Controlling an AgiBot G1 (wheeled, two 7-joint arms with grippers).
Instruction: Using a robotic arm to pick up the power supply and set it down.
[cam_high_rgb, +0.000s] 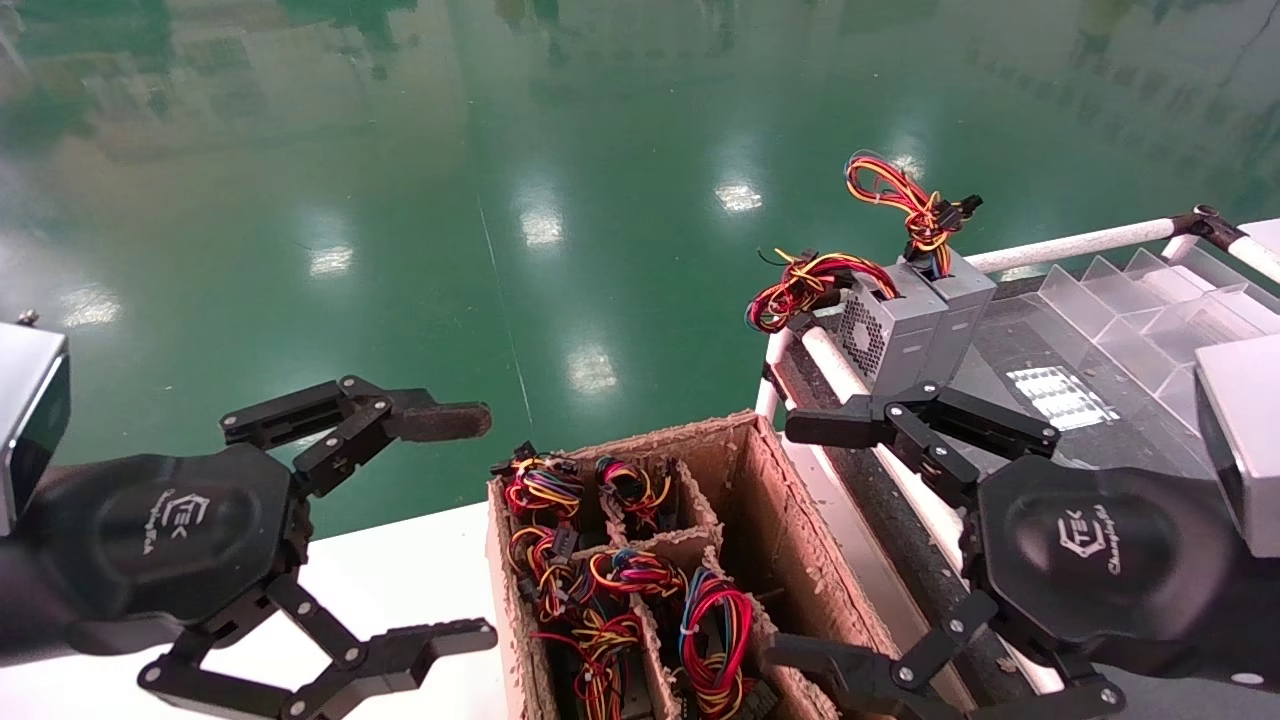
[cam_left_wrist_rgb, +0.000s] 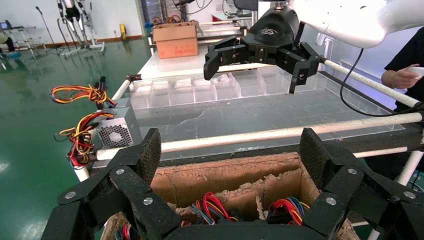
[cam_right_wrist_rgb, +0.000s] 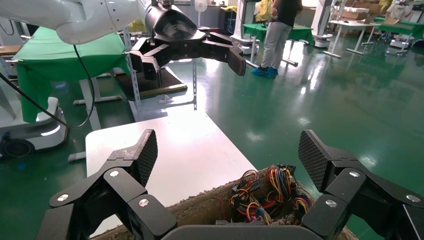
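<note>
Green polished floor (cam_high_rgb: 400, 200) spreads behind a cardboard box (cam_high_rgb: 760, 470) whose compartments hold power supplies (cam_high_rgb: 620, 590) with looped wire bundles; two more grey units (cam_high_rgb: 915, 325) already stand on the desk (cam_high_rgb: 1060, 400) just right of that box. Left gripper (cam_high_rgb: 400, 530) beside the box and right gripper (cam_high_rgb: 850, 550) over its right edge both have jaws wide and hold nothing, so the next pick looks not yet begun.

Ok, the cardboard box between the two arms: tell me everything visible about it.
The cardboard box is brown, open-topped, with rough, fibrous, frayed walls. Cardboard dividers split it into compartments. Several near its left side hold looped wire bundles in red, yellow, blue and black; the large far-right compartment looks empty. It stands upright, its left part against the white table, its right side along the white-railed workbench. Both end effectors hang open beside it, touching nothing.
</note>
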